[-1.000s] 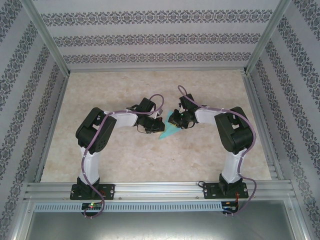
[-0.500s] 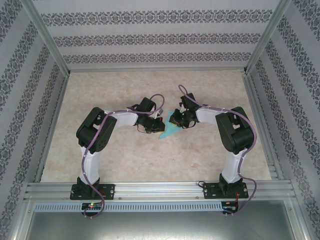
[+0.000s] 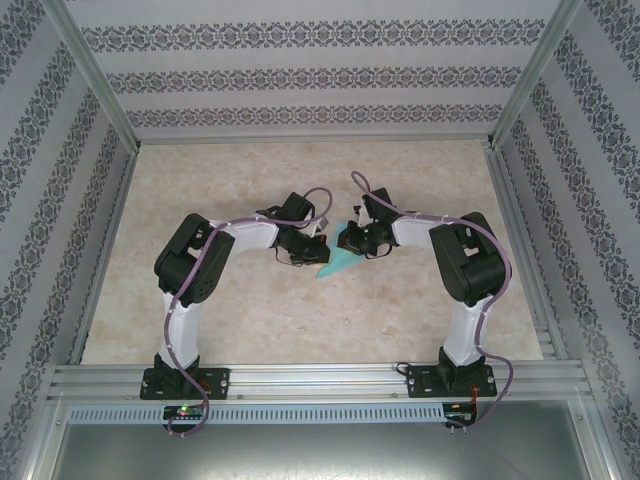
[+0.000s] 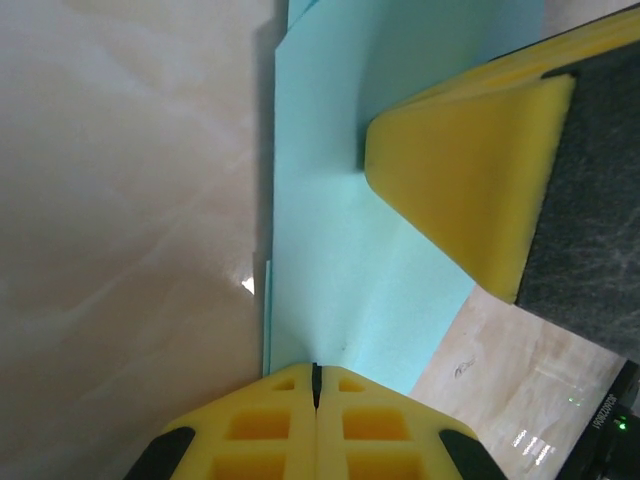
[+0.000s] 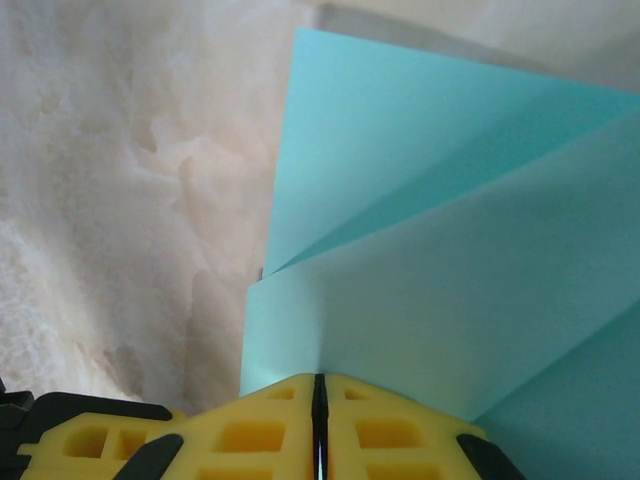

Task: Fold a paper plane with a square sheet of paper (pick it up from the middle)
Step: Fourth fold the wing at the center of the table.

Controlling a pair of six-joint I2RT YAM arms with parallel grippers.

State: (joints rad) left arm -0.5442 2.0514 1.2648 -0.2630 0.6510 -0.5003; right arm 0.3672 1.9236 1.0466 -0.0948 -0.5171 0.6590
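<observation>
Thin turquoise paper sheet (image 3: 336,263), folded to a pointed wedge, mid-table. Left gripper (image 4: 316,372) and right gripper (image 5: 320,378) crowd it from either side, the left pinched closed on a paper edge, the right still slightly open. Beyond the paper, open beige marble-look tabletop (image 3: 220,180) runs out to the aluminium frame rails (image 3: 320,372).

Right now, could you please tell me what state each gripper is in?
Left gripper: closed, pinching the paper.
Right gripper: slightly open, closing on the same paper.

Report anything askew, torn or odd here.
No tear shows. One oddity: the folded turquoise paper sheet has its layers fanning apart above the nearly shut right tool instead of lying flat together.
</observation>
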